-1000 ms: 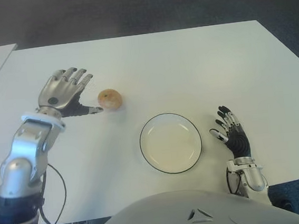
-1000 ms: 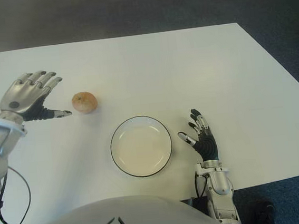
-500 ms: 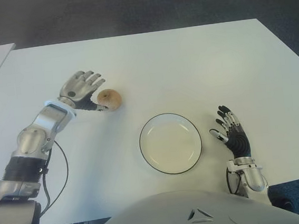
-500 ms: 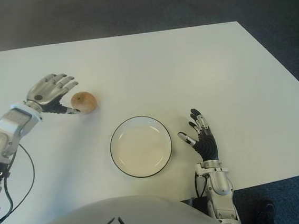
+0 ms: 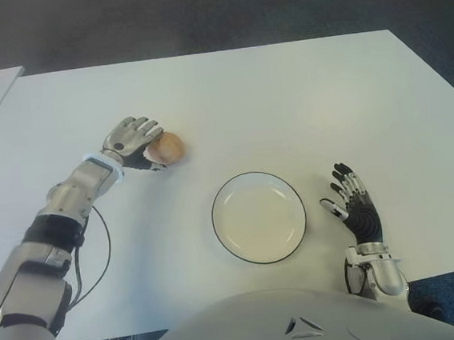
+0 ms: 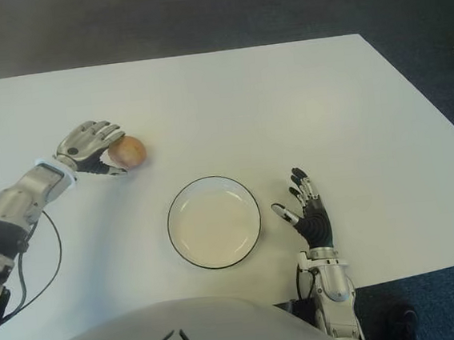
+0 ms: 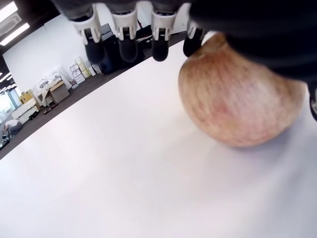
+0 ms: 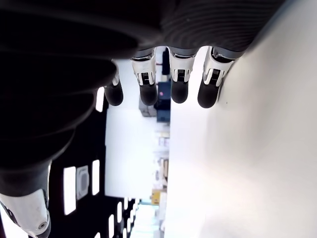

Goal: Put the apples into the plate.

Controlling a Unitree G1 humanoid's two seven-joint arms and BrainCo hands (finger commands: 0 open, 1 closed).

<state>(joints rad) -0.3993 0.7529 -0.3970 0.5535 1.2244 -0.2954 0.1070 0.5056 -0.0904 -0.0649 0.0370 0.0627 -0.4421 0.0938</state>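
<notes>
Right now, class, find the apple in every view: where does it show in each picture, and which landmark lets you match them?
Left eye view: apple, left of centre.
Right eye view: far left.
Left wrist view: upper right.
Right wrist view: absent.
Shared landmark: left hand at the apple.

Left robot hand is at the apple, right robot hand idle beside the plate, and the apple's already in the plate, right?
Not quite: the apple lies on the table, outside the empty plate, as the left eye view shows. The left robot hand is at it; the right robot hand is idle beside the plate.
</notes>
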